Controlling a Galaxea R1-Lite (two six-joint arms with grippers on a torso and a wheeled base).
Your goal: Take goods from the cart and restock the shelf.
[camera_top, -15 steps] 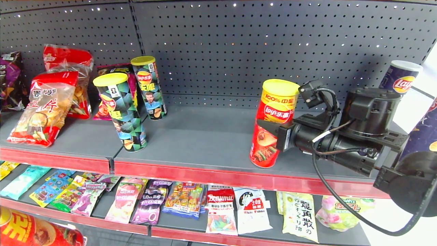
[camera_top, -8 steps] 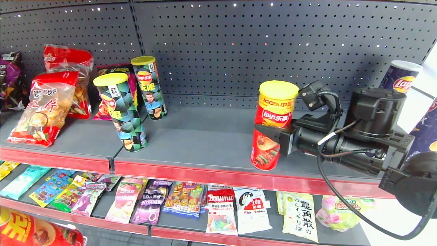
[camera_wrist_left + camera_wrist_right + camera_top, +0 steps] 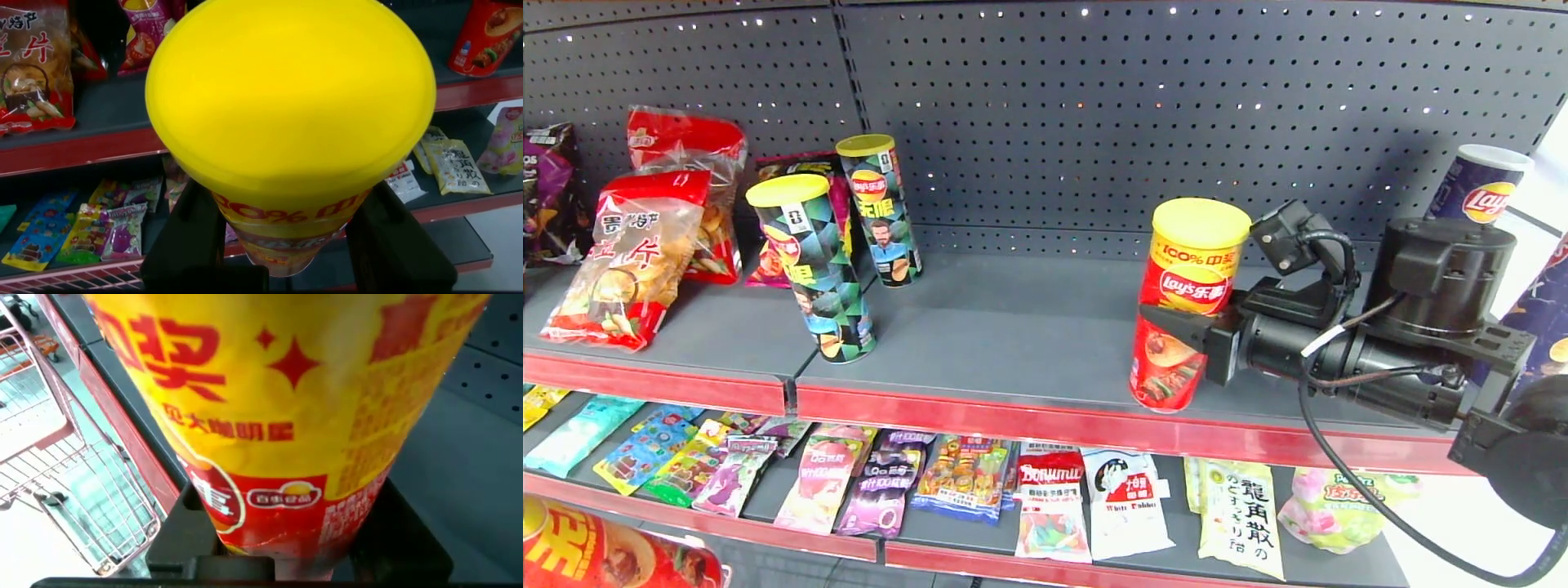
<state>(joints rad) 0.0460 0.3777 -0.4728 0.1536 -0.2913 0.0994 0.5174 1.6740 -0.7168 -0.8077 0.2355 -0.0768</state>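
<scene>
A red chips can with a yellow lid (image 3: 1191, 269) stands upright at the front edge of the upper shelf (image 3: 1013, 343), right of the middle. My right gripper (image 3: 1176, 327) is shut on its lower half from the right side. The right wrist view has the same can (image 3: 278, 416) close up between the dark fingers (image 3: 192, 539). A second red can with a yellow lid (image 3: 290, 122) sits in my left gripper (image 3: 286, 257), which is shut on it low before the shelves. That can's body (image 3: 605, 555) lies at the bottom left corner of the head view.
Two green patterned cans (image 3: 810, 265) (image 3: 879, 208) and snack bags (image 3: 629, 261) occupy the upper shelf's left part. A purple can (image 3: 1480, 192) stands at the far right. Candy bags (image 3: 964, 482) line the lower shelf. A wire cart (image 3: 73, 482) is below.
My right gripper and its red can have shifted a little closer to the shelf's front edge. The cans and bags on the shelf stayed put.
</scene>
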